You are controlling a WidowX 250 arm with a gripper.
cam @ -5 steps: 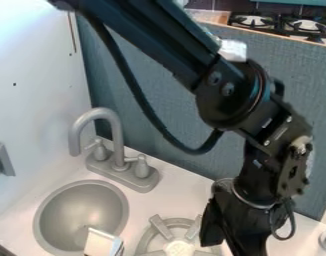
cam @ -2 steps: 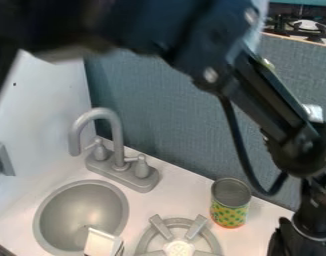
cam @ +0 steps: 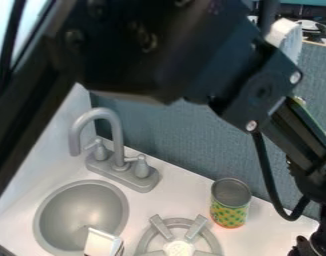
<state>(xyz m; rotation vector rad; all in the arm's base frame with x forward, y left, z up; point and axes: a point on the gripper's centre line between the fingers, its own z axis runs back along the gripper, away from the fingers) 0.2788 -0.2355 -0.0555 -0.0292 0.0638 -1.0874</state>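
Note:
The gripper is at the bottom right corner, mostly cut off by the view's edge, to the right of and lower than the can. A tin can with a grey top and a green and yellow patterned side stands upright on the white counter, apart from the arm. Left of the can lies the grey stove burner. A white carton-like thing shows at the bottom edge, overlapping the sink's lower right rim.
A round grey sink lies at the left, with a grey faucet behind it. The arm crosses the upper view from the left to the right edge. A blue-grey wall panel rises behind the counter.
The arm has swung right and now covers more of the upper view. Its gripper has gone from in front of the can to the bottom right corner, uncovering the can.

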